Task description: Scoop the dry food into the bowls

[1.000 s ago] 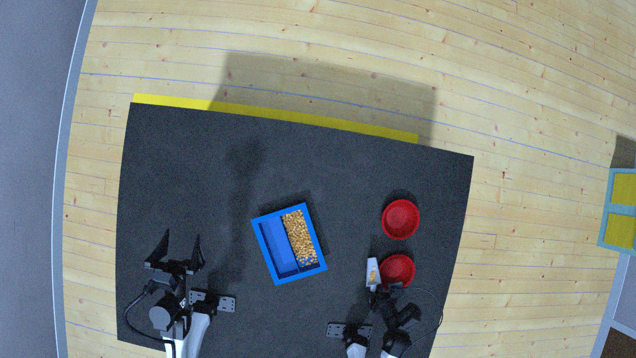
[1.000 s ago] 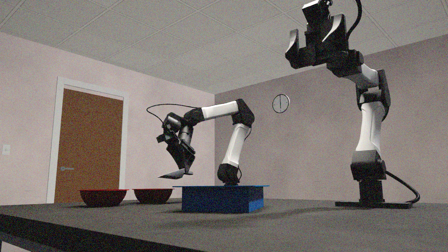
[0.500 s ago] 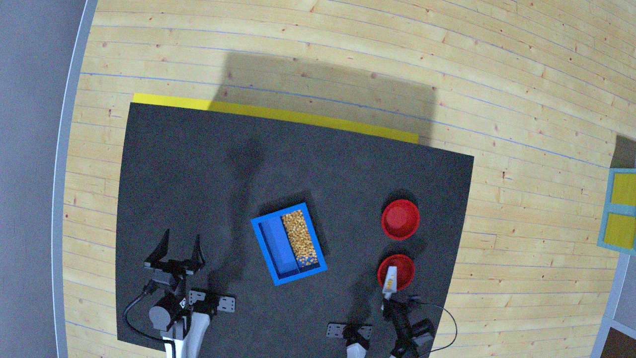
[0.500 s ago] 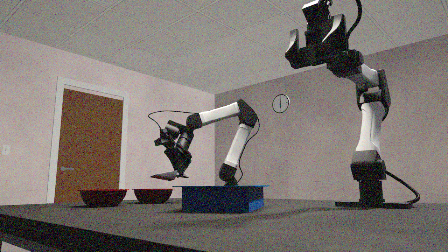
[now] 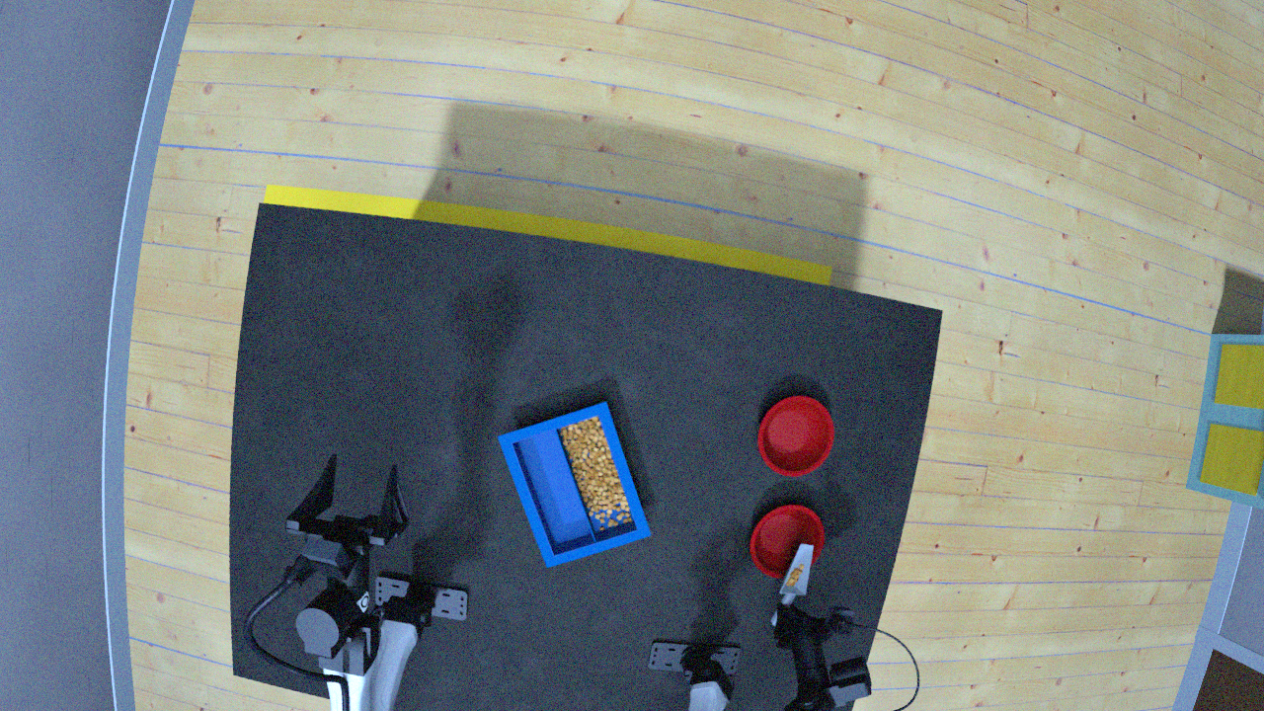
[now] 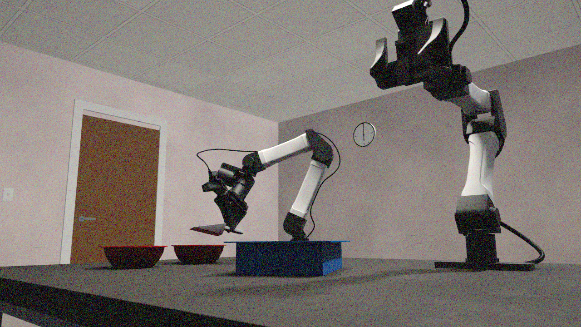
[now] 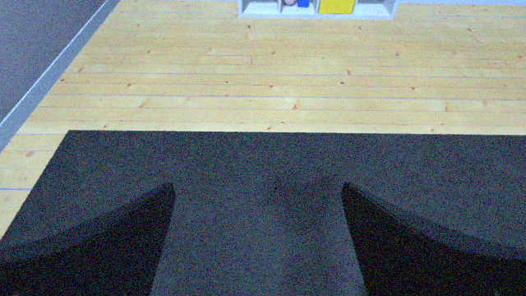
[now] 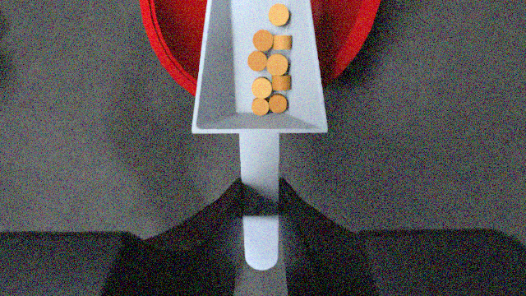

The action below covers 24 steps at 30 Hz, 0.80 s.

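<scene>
Top: R gripper [image 5: 783,613] [image 6: 233,230] [image 8: 260,197] has scoop [image 5: 798,570] [image 6: 209,229] [image 8: 260,160] over near bowl [image 5: 786,541] [image 6: 199,254] [image 8: 168,49]; we centre lip, tip slowly. L gripper [image 5: 363,468] [image 6: 400,50] [image 7: 259,189] wide, nothing held.
Ext: bowl insides hidden.
L wrist: no bowls.
R wrist: fingers clamped on handle, approx 9 pcs ahead; scoop lip cut off.

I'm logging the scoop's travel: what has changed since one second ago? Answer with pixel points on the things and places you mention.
The scoop [image 5: 798,568] [image 6: 209,229] [image 8: 260,156], food aboard, went from beside the nearer-to-arms red bowl [image 5: 777,528] [image 8: 353,41] to over its rim, carried by the right end effector [image 5: 784,605] [image 6: 233,230] [image 8: 260,182]. Nothing was grasped or released. The box [image 5: 525,499] [image 6: 280,258], both bowls and the left arm stayed put.
</scene>
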Tool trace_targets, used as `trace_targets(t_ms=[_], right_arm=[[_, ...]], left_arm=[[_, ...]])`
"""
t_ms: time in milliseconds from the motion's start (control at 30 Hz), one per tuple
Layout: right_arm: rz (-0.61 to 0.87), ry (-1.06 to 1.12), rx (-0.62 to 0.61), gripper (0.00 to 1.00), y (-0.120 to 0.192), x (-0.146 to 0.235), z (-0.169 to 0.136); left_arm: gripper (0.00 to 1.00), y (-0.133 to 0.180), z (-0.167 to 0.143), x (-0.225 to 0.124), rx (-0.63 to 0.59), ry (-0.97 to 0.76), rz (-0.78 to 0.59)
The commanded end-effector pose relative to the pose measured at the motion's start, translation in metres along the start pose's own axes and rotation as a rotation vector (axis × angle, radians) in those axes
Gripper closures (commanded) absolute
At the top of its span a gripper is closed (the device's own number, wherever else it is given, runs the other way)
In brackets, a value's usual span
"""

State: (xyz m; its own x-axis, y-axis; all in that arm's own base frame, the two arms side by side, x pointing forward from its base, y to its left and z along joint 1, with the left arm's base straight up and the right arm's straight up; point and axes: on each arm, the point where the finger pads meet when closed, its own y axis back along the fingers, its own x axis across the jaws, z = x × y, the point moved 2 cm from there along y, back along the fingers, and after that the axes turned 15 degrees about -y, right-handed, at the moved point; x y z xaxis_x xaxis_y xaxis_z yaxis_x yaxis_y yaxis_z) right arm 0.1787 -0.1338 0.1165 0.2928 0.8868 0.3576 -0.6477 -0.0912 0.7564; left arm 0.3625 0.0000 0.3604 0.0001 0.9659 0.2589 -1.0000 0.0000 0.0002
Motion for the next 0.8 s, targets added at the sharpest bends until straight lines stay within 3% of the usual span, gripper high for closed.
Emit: trace_targets(t_ms=[0, 767], right_arm=[[-0.029, 0.034, -0.025, 1.00, 0.0084, 0.0038, 0.0134], [-0.161, 0.072, 0.091, 1.00, 0.0083, 0.0105, 0.0189]], left_arm=[[0.00, 0.0024, 0.0179, 0.0048, -0.050, 0.001, 0.013], [0.00, 0.0024, 0.0178, 0.0048, -0.050, 0.001, 0.013]])
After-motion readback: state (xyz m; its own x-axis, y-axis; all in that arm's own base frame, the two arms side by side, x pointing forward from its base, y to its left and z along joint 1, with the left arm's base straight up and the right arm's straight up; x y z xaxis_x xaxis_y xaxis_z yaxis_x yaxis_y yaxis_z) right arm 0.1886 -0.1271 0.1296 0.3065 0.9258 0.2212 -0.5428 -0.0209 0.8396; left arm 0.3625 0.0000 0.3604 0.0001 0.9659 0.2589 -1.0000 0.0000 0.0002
